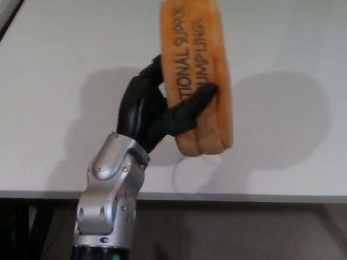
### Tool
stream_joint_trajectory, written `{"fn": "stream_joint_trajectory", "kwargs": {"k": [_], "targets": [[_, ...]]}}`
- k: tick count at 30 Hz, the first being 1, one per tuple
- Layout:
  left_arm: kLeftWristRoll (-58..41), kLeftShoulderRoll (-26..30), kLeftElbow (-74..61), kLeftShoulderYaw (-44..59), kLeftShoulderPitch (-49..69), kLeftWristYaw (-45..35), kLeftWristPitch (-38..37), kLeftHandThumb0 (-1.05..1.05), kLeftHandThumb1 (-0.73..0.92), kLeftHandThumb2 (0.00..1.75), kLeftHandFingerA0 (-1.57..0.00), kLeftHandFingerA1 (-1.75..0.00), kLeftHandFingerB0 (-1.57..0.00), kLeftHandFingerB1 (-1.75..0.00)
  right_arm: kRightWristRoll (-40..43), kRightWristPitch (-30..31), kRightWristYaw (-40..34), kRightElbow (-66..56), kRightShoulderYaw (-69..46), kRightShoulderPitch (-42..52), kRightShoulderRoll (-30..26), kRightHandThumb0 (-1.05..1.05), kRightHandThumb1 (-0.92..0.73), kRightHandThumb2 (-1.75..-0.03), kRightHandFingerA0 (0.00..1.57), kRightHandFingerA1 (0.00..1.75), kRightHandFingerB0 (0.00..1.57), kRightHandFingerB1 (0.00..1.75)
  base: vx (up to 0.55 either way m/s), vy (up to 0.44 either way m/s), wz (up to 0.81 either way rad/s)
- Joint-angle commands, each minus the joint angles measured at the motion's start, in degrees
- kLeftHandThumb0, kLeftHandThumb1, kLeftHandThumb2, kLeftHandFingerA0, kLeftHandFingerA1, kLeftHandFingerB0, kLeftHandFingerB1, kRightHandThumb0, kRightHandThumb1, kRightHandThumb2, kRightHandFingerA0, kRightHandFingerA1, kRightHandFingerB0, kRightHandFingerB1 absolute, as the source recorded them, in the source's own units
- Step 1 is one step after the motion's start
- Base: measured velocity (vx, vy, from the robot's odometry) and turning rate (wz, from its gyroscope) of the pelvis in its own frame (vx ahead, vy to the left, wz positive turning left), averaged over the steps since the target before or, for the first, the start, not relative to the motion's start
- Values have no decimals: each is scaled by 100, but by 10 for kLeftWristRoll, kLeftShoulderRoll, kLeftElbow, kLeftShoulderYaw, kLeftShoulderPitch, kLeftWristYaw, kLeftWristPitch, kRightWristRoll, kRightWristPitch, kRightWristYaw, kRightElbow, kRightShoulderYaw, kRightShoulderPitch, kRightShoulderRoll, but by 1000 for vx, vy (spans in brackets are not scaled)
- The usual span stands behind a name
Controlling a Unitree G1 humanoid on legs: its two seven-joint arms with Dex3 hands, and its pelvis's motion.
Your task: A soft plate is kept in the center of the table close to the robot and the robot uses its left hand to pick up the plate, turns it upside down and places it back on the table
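Above near table (49, 81) edge — orange plush plate (198, 76) held on edge, lifted clear, printed face toward left hand (157, 116), which clamps its lower part. Risk: soft rim folds, slides out mid-flip — drops off near edge.

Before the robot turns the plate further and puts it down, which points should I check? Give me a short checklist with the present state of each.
1. Left hand has a firm hold on the orange plate: ok, a finger crosses the printed face and the others sit behind it.
2. Plate is off the table: ok, it is held on edge and casts a shadow to the right.
3. Plate is fully upside down: not ok, it stands roughly upright.
4. Landing area holds no other thing: ok in the visible part.
5. Plate's top edge: cannot tell, it is cut off by the picture.
6. Right hand out of the way: ok, not in view.
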Motion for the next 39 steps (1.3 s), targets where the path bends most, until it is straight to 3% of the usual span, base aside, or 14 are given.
{"fn": "stream_joint_trajectory", "kwargs": {"k": [1,2,7,8,16,17,19,22,23,24,26,27,29,39], "targets": [[-523,-233,32,283,13,289,-153,-27,61,70,-97,-175,-51,-175,-14,-18,1,25,-5,-6,-9,-83,-92,-70,28,32,4,20,0,0,0],[-522,-234,37,288,16,298,-156,-28,61,69,-98,-175,-55,-175,-9,-17,5,33,-5,-9,-9,-80,-74,-107,20,46,3,24,0,0,0],[-522,-235,53,301,27,308,-154,-28,63,67,-99,-175,-62,-175,-3,-13,6,12,-5,1,-8,-81,-92,-70,29,35,5,20,0,0,0],[-530,-235,55,306,28,313,-152,-28,61,68,-100,-175,-58,-175,0,-15,8,16,-5,-2,-8,-80,-74,-107,21,47,4,23,0,0,0],[-513,-225,70,317,28,334,-142,-29,62,68,-101,-175,-52,-175,-2,-15,6,16,-4,-1,-8,-79,-75,-110,23,49,3,23,0,0,0],[-515,-225,70,318,29,335,-141,-28,63,68,-101,-175,-50,-175,-4,-24,7,22,-5,-4,-8,-79,-92,-72,29,34,4,19,0,0,0],[-514,-221,71,321,29,346,-137,-27,62,68,-102,-175,-50,-171,-2,-29,9,29,-4,-8,-6,-79,-76,-109,23,49,3,24,0,0,0],[-508,-213,73,325,33,377,-120,-26,59,73,-102,-175,-45,-137,-2,-24,9,25,-5,-3,-9,-79,-75,-110,23,49,3,24,0,0,0],[-497,-211,72,324,33,392,-119,-24,58,77,-104,-175,-44,-90,-2,-23,10,27,-5,-4,-10,-80,-91,-70,29,32,5,20,0,0,0],[-499,-207,68,325,32,413,-111,-23,60,77,-103,-175,-47,-86,3,-19,11,22,-5,-2,-9,-80,-74,-107,22,47,5,23,0,0,0],[-505,-201,67,327,27,429,-102,-23,63,73,-101,-175,-39,-123,-1,-17,7,15,-5,-3,-10,-80,-74,-107,22,47,5,23,0,0,0],[-495,-194,67,324,26,447,-90,-25,63,72,-101,-175,-26,-61,1,-15,8,12,-4,-3,-9,-80,-92,-69,29,34,5,20,0,0,0],[-475,-179,67,320,23,488,-68,-23,63,71,-101,-175,-31,-53,-2,-11,4,5,-4,2,-9,-82,-92,-69,29,35,5,20,0,0,0],[-474,-105,90,312,18,593,50,-39,78,63,-106,-175,-51,-73,-1,-17,6,12,-3,-2,-7,-79,-92,-70,31,36,6,20,0,0,0]]}}
